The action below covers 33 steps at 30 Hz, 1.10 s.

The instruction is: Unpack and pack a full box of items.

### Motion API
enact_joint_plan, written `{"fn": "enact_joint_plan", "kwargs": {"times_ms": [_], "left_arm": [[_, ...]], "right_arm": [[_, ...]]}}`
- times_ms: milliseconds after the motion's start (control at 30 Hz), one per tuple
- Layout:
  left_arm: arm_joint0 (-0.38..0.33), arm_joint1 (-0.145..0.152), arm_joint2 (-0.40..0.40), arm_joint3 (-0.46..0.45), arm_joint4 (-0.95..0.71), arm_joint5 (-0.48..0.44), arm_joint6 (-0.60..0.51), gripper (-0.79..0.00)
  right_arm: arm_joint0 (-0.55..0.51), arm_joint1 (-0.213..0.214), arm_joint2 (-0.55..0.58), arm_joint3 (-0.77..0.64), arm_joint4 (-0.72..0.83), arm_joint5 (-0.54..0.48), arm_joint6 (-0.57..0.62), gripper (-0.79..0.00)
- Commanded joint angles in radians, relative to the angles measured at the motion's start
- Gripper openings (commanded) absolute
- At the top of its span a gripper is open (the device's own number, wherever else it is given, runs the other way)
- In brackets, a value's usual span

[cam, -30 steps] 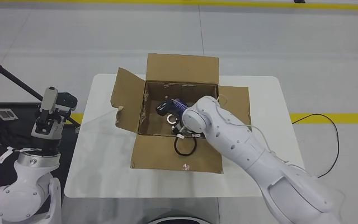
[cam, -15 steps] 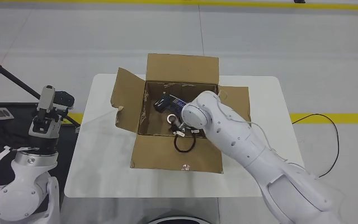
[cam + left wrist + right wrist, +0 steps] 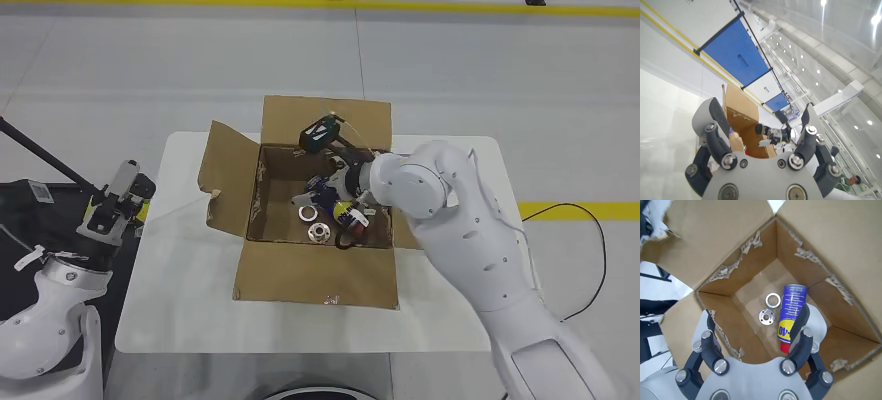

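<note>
Lying diagonally on box (image 3: 800,262) floor: spray can (image 3: 791,306), red cap (image 3: 784,347) toward robot.

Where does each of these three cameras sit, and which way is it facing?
Top view: on the robot, facing down at the table and open box; left arm and right arm show.
Left wrist view: beside the table, tilted up toward the hall ceiling, past its open left gripper.
Right wrist view: over the box, facing down into it at a spray can, past the open right gripper.
Shared: all three show the box.
</note>
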Motion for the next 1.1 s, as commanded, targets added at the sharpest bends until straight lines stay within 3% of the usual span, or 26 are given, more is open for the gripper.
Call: {"fn": "enact_joint_plan", "kwargs": {"times_ms": [0, 100, 233, 467, 633, 1067], "left_arm": [[-0.009, 0.005, 0.029, 0.011, 0.008, 0.008, -0.059, 0.000], [-0.024, 0.011, 0.062, 0.023, 0.017, 0.020, -0.112, 0.000], [-0.036, 0.020, 0.083, 0.032, 0.052, 0.042, -0.155, 0.000], [-0.037, 0.028, 0.097, 0.033, 0.093, 0.062, -0.127, 0.000], [-0.033, 0.034, 0.115, 0.030, 0.107, 0.077, -0.139, 0.000], [-0.018, 0.047, 0.176, -0.016, 0.113, 0.084, -0.138, 0.000]], "right_arm": [[-0.061, 0.018, 0.083, -0.098, -0.003, 0.008, -0.006, 0.000], [-0.142, 0.041, 0.188, -0.210, -0.002, 0.020, -0.006, 0.000], [-0.142, 0.041, 0.188, -0.210, -0.002, 0.020, -0.006, 0.000], [-0.142, 0.041, 0.188, -0.210, -0.002, 0.020, -0.006, 0.000], [-0.180, 0.049, 0.221, -0.211, -0.023, 0.039, -0.066, 0.000], [-0.268, 0.091, 0.462, -0.254, 0.075, 0.077, -0.076, 0.000]]}}
